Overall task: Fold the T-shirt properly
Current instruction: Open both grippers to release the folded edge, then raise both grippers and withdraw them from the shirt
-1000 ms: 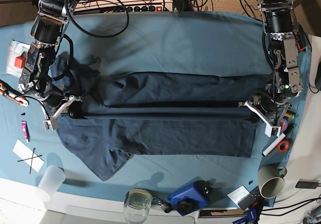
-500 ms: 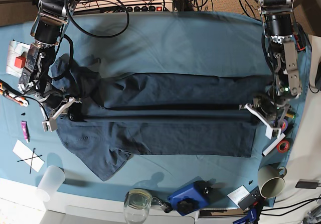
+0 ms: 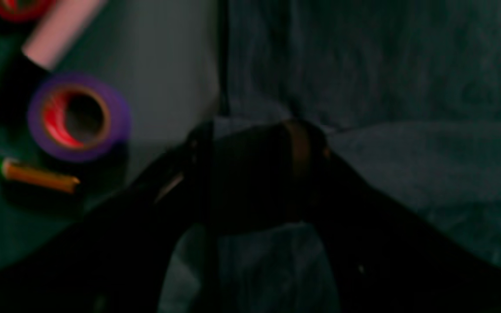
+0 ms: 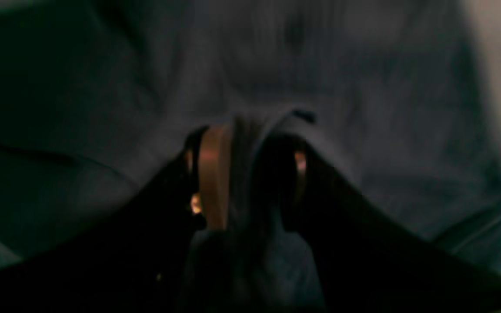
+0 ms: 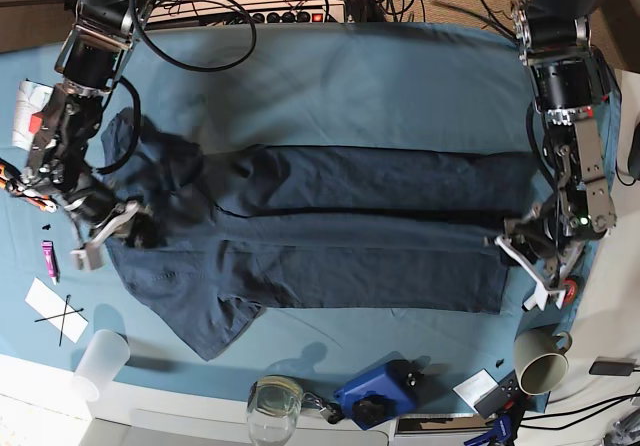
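Observation:
The dark navy T-shirt [image 5: 330, 226] lies stretched sideways across the teal tablecloth [image 5: 350, 76], with a long fold along its middle. My left gripper [image 5: 512, 244] is at the shirt's right end in the base view, part open at the fabric. The left wrist view shows its dark fingers [image 3: 302, 152] opening around a fold of the T-shirt [image 3: 407, 130]. My right gripper [image 5: 115, 224] is at the shirt's left end, part open at bunched cloth. The right wrist view shows its jaws opening around a ridge of the T-shirt [image 4: 244, 143].
A purple tape roll [image 3: 76, 117], an orange marker [image 3: 37, 176] and a pale tube [image 3: 59, 34] lie beside the left gripper. A mug [image 5: 540, 359], blue device [image 5: 378, 391], glass [image 5: 273, 404] and clear cup [image 5: 100, 364] line the front edge. A power strip [image 5: 290, 11] is at the back.
Both grippers have opened partway, letting go of the held fold. The taut dark ridge between them has flattened out.

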### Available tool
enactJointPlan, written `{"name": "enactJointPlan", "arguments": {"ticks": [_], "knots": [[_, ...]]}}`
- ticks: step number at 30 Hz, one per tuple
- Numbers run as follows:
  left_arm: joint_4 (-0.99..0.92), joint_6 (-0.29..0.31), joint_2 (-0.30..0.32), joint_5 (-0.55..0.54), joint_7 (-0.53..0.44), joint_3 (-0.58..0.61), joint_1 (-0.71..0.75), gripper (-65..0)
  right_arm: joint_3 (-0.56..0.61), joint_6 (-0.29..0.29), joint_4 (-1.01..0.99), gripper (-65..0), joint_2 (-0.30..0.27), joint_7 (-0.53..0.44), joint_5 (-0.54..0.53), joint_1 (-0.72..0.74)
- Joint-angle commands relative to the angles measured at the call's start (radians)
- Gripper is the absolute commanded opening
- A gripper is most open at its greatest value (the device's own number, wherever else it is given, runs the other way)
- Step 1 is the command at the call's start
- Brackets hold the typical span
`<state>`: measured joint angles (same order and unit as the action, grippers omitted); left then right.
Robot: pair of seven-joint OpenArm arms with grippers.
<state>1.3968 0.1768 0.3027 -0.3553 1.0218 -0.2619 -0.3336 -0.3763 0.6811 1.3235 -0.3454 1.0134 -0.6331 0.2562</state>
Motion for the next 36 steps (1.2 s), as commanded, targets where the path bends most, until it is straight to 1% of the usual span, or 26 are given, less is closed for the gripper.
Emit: {"name": "enactJointPlan", "arguments": {"ticks": [1, 6, 12, 15, 19, 23, 26, 28, 32, 36], "knots": [[0.02, -0.001, 0.014, -0.003, -0.002, -0.003, -0.037, -40.7, -0.017, 0.006, 0.042, -45.9, -0.02, -0.013, -0.022, 0.024], [0.02, -0.001, 0.013, -0.003, 0.051, -0.003, -0.051, -40.7, -0.031, 0.006, 0.089, -45.9, -0.02, 0.074, -0.021, 0.023], [0.02, -0.001, 0.014, -0.003, 0.07, -0.003, -0.05, -40.7, -0.031, 0.005, 0.089, -45.9, -0.02, 0.076, -0.021, 0.018], [0.035, -0.001, 0.026, -0.024, 0.129, -0.003, -0.052, -40.7, -0.032, 0.002, 0.091, -45.9, -0.021, 0.081, -0.029, 0.018], [0.083, 0.0, 0.08, -0.091, 0.177, -0.003, -0.051, -40.7, -0.066, 0.003, 0.104, -45.9, -0.023, 0.113, -0.103, 0.018], [0.117, 0.008, 0.152, -0.144, 0.2, -0.003, -0.046, -40.7, -0.169, 0.002, 0.142, -45.9, -0.024, 0.157, -0.12, 0.018], [0.137, 0.008, 0.208, -0.181, 0.21, -0.003, -0.034, -40.7, -0.247, 0.003, 0.143, -45.9, -0.032, 0.174, -0.164, 0.013], [0.15, 0.031, 0.241, -0.181, 0.217, -0.003, -0.025, -40.7, -0.279, 0.004, 0.143, -45.9, -0.046, 0.194, -0.174, 0.008], [0.171, 0.031, 0.299, -0.211, 0.22, -0.005, -0.001, -40.7, -0.301, 0.003, 0.143, -45.9, -0.084, 0.239, -0.187, -0.008], [0.191, 0.031, 0.333, -0.213, 0.225, -0.005, 0.035, -40.7, -0.301, 0.004, 0.143, -45.8, -0.127, 0.279, -0.19, -0.041]]}}
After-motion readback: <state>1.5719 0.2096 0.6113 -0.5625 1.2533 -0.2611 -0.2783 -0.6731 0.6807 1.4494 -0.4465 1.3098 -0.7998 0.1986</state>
